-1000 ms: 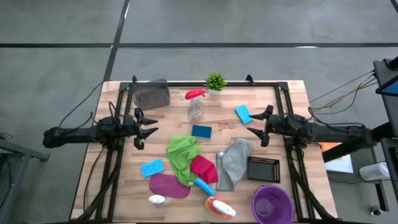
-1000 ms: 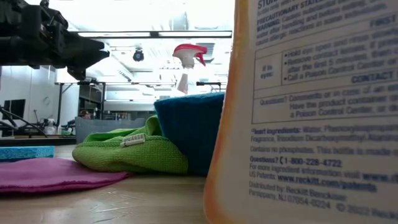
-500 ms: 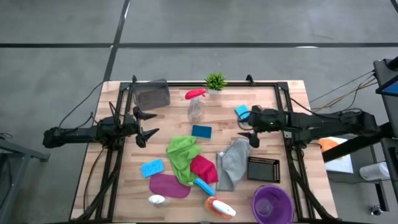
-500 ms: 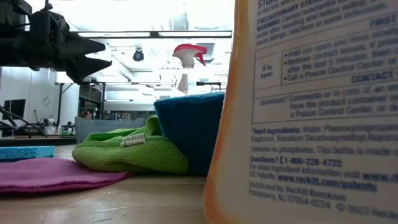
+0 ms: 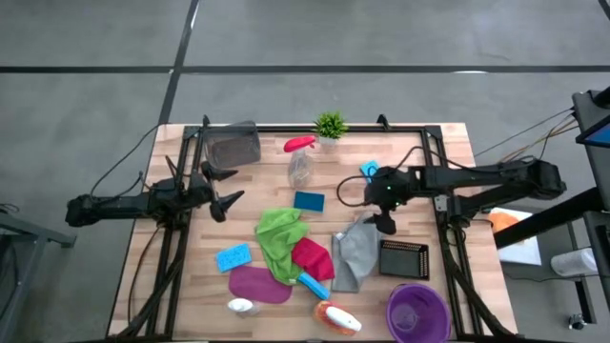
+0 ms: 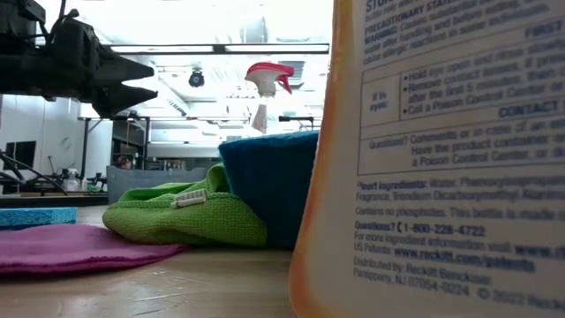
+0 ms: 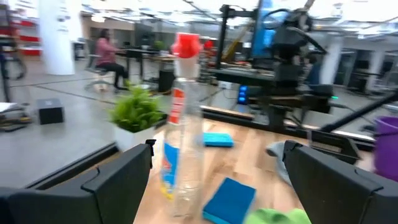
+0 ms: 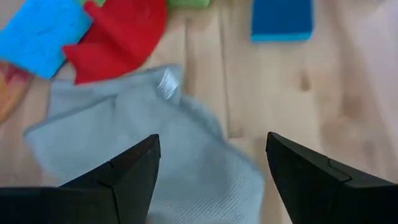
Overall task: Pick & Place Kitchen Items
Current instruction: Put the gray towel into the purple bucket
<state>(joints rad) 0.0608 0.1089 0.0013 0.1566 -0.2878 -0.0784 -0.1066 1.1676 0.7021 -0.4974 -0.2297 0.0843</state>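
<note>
Right gripper (image 5: 378,203) over the grey cloth (image 5: 356,250) at mid-counter, jaws spread, clutching nothing. Left gripper (image 5: 225,187) parked at the left, jaws likewise apart. Bare wood along the counter (image 5: 143,229) left edge. Three blue sponges, four cloths, three spray bottles. Low view mostly blocked by the orange bottle (image 6: 441,159).

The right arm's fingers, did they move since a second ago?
Yes. The right gripper slid inward across the table and now hangs open over the grey cloth.
</note>
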